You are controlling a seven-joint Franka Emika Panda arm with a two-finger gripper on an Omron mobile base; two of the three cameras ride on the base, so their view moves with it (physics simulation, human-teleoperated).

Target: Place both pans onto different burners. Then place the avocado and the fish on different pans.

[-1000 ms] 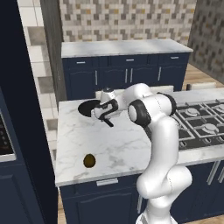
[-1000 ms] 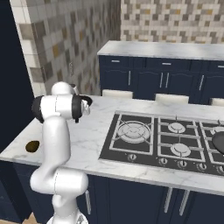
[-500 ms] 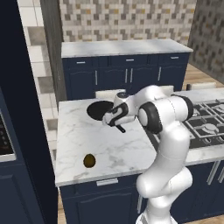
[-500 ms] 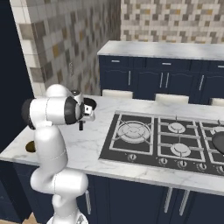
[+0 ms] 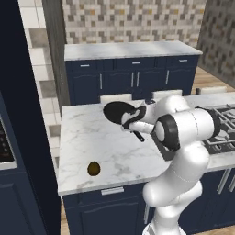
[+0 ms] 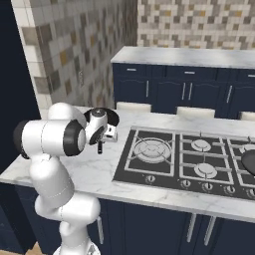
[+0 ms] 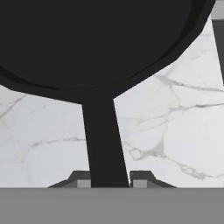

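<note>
Change since earlier frame: pan (image 5: pixel 117 111) now sits higher and further toward the cooktop side than a second ago; the arm has swung toward the cooktop with the hand reaching out farther from its own elbow. Avocado (image 5: pixel 93 168) has not shifted.

Gripper state: gripper (image 7: pixel 108 176) clamped on the pan's handle (image 7: pixel 103 140); in the hand view the two dark tips stand on either side of the handle with no gap showing. Hold looks secure, judged from the straight seating of the handle.

Pan position: carried clear of the marble counter (image 5: pixel 82 142), bowl pointing away from the hand, handle running straight back into the jaws. In the right base view the pan (image 6: pixel 102 117) hangs beside the arm's elbow, short of the cooktop (image 6: pixel 189 159).

Key relation: nearest burner (image 6: pixel 151 148), the large one, lies off to the arm's right of the held pan, across the cooktop's near edge. Pan's long axis, handle to bowl, runs roughly along the counter's depth, not toward the burner, so the carry is sideways to the handle.

Second pan: a dark rim at the far right edge of the right base view, over the far burners (image 6: pixel 249 162); probably the other pan, too cropped to be sure.

Avocado: alone near the counter's front left edge, well apart from the hand.

Fish: not identified.

Step in hand: transporting first pan; placement not yet done.
</note>
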